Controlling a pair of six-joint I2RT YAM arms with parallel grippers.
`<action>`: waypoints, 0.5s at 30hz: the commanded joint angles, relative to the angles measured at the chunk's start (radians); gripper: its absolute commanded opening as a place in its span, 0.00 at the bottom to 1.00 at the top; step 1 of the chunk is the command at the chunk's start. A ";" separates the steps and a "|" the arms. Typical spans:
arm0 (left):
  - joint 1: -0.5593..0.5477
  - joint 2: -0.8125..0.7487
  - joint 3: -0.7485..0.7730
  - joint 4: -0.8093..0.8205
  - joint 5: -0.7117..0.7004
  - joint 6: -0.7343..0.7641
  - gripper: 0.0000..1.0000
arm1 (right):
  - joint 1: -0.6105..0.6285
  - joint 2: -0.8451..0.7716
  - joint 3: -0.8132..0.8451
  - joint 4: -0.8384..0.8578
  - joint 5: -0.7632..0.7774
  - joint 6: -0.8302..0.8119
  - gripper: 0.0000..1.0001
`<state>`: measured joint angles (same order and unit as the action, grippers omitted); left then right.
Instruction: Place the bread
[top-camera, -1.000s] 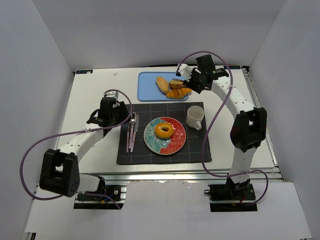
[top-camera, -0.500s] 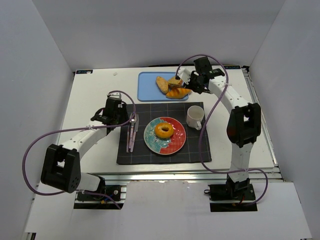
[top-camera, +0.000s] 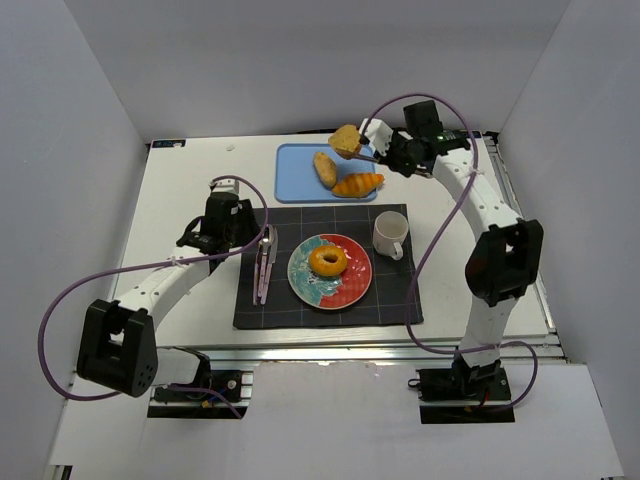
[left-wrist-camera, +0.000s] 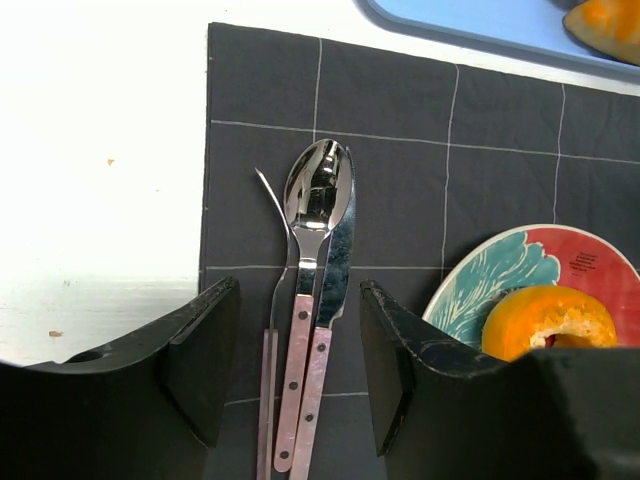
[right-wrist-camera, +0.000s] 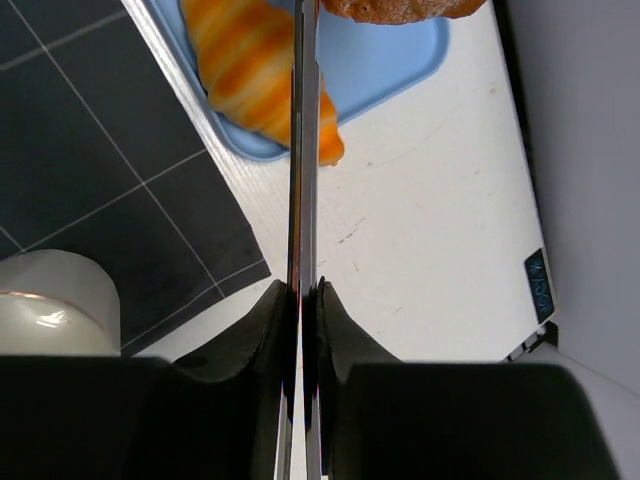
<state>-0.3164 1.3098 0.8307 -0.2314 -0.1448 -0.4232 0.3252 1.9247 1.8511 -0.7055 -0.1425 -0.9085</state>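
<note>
My right gripper (top-camera: 388, 157) (right-wrist-camera: 308, 292) is shut on thin metal tongs (right-wrist-camera: 305, 150). The tongs pinch a brown piece of bread (top-camera: 346, 140) (right-wrist-camera: 400, 8) and hold it in the air over the far edge of the blue tray (top-camera: 295, 165). A long bread roll (top-camera: 324, 169) and a croissant (top-camera: 358, 185) (right-wrist-camera: 255, 70) lie on the tray. A ring-shaped bread (top-camera: 328, 261) (left-wrist-camera: 548, 318) sits on the red and teal plate (top-camera: 357, 285). My left gripper (top-camera: 245, 238) (left-wrist-camera: 298, 292) is open, hovering over the cutlery (left-wrist-camera: 315, 270) on the dark mat.
A white mug (top-camera: 391, 234) (right-wrist-camera: 50, 300) stands on the mat (top-camera: 380, 300) right of the plate. Spoon, knife and fork lie together at the mat's left side (top-camera: 264, 262). White walls close in the table on three sides.
My right gripper has lifted the tongs with the brown bread off the blue tray, up and toward the far edge. My left arm has shifted only slightly.
</note>
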 joint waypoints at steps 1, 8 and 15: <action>-0.003 -0.030 -0.001 0.026 0.019 -0.008 0.61 | -0.003 -0.099 0.005 0.040 -0.065 0.019 0.01; -0.003 -0.072 -0.013 0.044 0.014 -0.025 0.61 | -0.002 -0.321 -0.188 -0.090 -0.303 -0.018 0.01; -0.003 -0.133 -0.067 0.133 0.039 -0.072 0.62 | 0.049 -0.561 -0.490 -0.173 -0.391 0.028 0.04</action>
<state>-0.3164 1.2209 0.7773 -0.1635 -0.1303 -0.4656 0.3508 1.4410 1.4338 -0.8242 -0.4393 -0.9142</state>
